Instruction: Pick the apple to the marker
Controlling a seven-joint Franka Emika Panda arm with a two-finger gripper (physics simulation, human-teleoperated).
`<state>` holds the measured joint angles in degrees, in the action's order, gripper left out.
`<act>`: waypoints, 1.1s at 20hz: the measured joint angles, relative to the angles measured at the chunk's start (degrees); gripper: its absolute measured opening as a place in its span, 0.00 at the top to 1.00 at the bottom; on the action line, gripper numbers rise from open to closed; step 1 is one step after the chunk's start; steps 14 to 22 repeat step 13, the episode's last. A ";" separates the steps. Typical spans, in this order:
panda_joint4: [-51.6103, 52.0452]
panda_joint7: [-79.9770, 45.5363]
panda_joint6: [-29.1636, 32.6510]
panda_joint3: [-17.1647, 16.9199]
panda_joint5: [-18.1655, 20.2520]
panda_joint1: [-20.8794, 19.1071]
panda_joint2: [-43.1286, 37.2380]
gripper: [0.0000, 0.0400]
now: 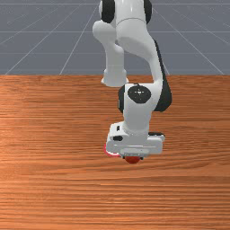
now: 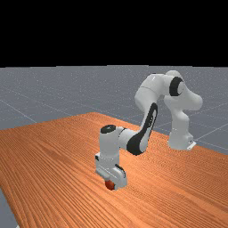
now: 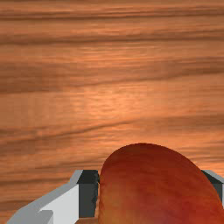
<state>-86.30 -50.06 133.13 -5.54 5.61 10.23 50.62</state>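
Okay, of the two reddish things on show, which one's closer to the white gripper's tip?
The round, dark red apple: it is right at the gripper. The pinkish-red and white marker peeks out toward the front view's left.

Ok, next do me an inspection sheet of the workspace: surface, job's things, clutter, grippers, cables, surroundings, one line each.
Surface: orange-brown wooden table with streaked grain.
Job's things: red apple, lifted or not I cannot tell; a pink-red and white rim, probably the marker, peeks out from behind the arm, on the front view's left.
Clutter: nothing seen.
Grippers: fingers shut on the apple, one on each side.
Cables: nothing seen.
Surroundings: grey floor with pale lines.
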 joint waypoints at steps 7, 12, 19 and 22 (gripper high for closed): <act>-23.50 1.25 10.86 -0.72 1.71 -0.89 -17.43 0.27; -22.57 0.87 14.22 -1.57 1.27 -1.31 -11.91 0.27; -22.25 0.76 14.57 -1.61 1.18 -1.22 -11.02 0.27; -22.25 0.76 14.57 -1.61 1.18 -1.22 -11.02 0.27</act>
